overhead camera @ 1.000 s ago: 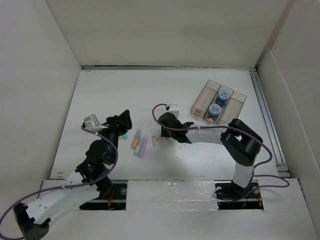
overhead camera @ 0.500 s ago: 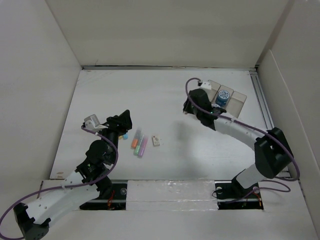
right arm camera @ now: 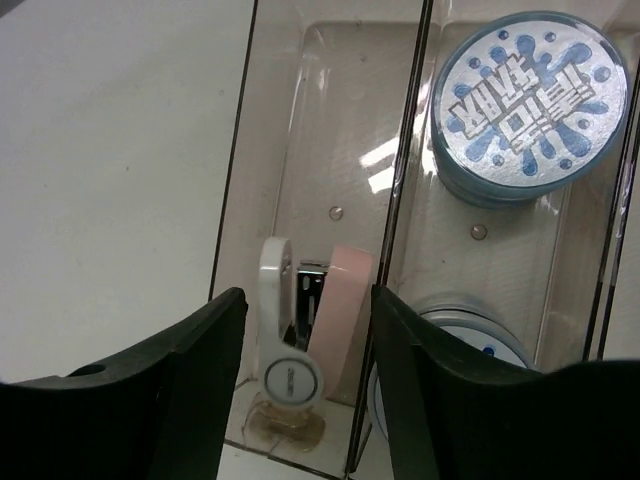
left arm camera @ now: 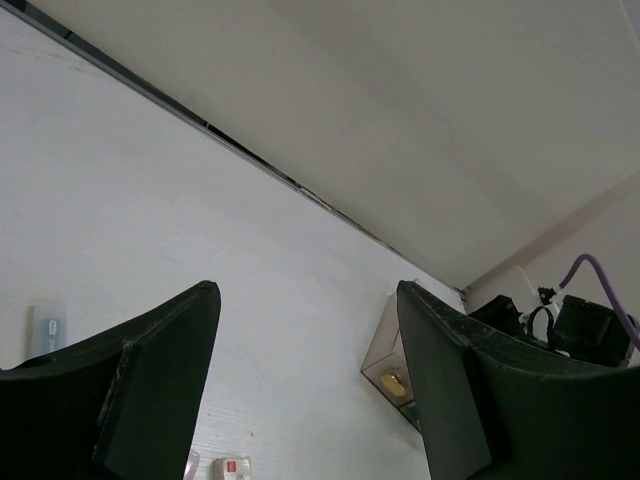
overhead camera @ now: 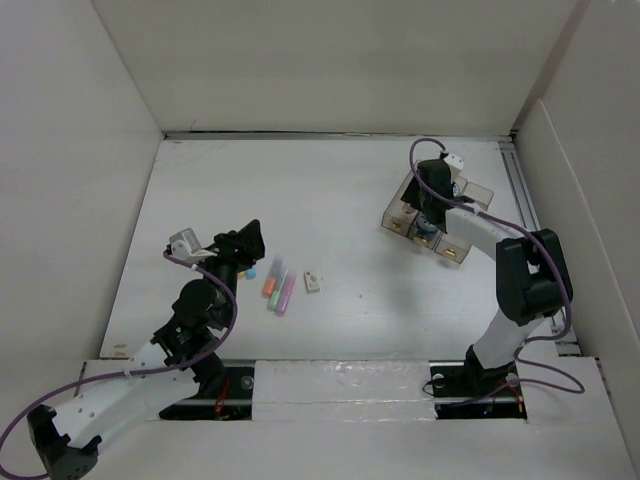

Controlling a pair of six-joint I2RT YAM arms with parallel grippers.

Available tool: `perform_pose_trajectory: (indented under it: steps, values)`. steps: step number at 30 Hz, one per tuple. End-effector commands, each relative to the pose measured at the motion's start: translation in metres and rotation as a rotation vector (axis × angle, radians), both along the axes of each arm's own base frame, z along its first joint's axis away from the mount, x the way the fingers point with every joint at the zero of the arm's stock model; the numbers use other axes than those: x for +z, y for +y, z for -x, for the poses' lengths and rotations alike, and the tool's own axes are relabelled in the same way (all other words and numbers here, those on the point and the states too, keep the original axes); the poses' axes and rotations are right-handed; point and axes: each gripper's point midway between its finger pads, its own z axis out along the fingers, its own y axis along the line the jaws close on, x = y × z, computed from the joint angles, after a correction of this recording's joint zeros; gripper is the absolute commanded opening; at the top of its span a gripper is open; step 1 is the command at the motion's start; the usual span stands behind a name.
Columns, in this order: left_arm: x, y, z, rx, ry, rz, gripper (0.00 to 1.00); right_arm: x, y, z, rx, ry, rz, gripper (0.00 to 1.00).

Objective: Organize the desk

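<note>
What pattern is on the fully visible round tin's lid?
Silver lid with blue splashes and lettering, blue rim; clearest in right wrist view.

The desk (overhead camera: pixel 350 190) is shown as a large, flat, white tabletop, laid level. It is enclosed on the left, far and right sides by upright white panels (overhead camera: pixel 330 60).

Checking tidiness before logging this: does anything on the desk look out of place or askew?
Yes. Several highlighters and a small white block lie loose on the desk at mismatched angles, outside the clear tray where other items sit.
</note>
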Motion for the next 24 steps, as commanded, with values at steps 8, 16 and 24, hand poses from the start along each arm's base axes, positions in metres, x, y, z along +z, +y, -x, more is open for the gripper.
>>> perform_pose_trajectory:
  steps: [8,16,24]
  values:
    - [0.012,-0.001,0.001,-0.006,-0.027,0.028,0.67,0.081,0.04,-0.003,0.118,-0.218,-0.063,0.82]
    - [0.011,0.003,0.001,0.009,-0.026,0.032,0.67,0.047,0.182,0.084,0.557,-0.125,-0.102,0.09]
    - [0.009,0.002,0.001,0.007,-0.026,0.028,0.67,-0.02,0.26,0.175,0.757,0.056,0.017,0.74]
